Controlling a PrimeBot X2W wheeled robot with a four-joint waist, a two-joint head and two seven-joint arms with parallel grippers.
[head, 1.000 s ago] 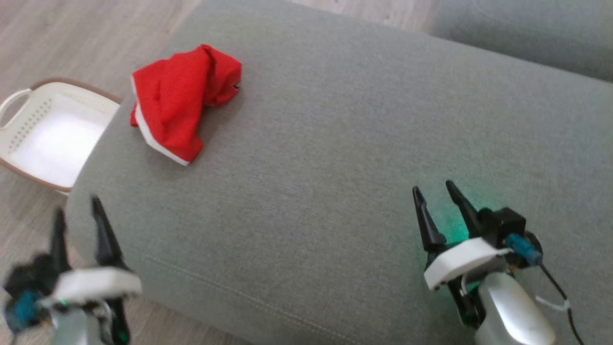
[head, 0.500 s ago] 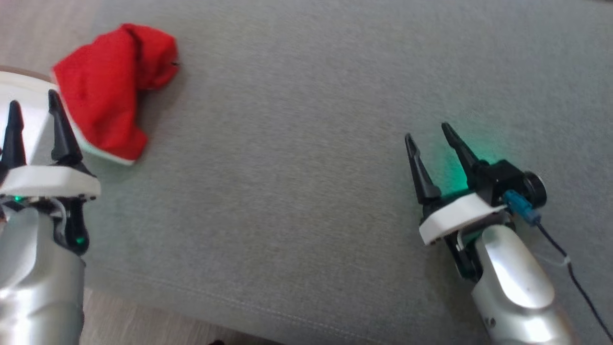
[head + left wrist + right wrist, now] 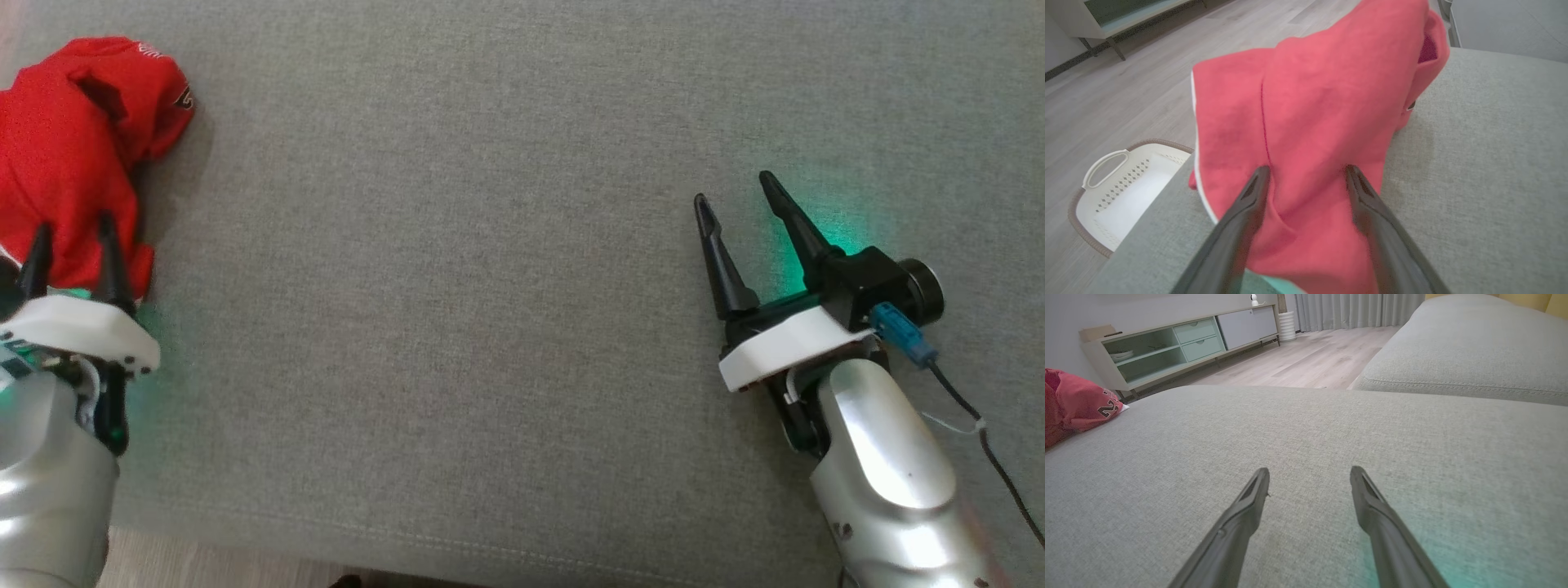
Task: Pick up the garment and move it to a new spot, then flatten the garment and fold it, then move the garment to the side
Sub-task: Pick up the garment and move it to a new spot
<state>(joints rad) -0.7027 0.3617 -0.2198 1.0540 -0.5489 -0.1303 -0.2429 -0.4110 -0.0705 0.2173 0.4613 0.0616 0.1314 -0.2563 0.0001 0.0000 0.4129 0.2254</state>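
Note:
The garment is a crumpled bright red heap at the far left of the grey cushion. My left gripper is open, its two dark fingertips over the heap's near edge. From the left wrist the garment spreads across the gap between the fingers, with a thin white hem down its left side. My right gripper stands open well to the right, over bare cushion with nothing between its fingers. The right wrist view catches the garment at its left edge, with dark printed numerals on it.
A white perforated basket sits on the wooden floor beside the cushion's left edge. A second grey cushion lies beyond a gap, and a low pale cabinet stands against the far wall.
The head camera has swung down and right, so the garment now sits at the picture's left edge. My left gripper has come down from beside the cushion to the garment's near edge. Both stay open.

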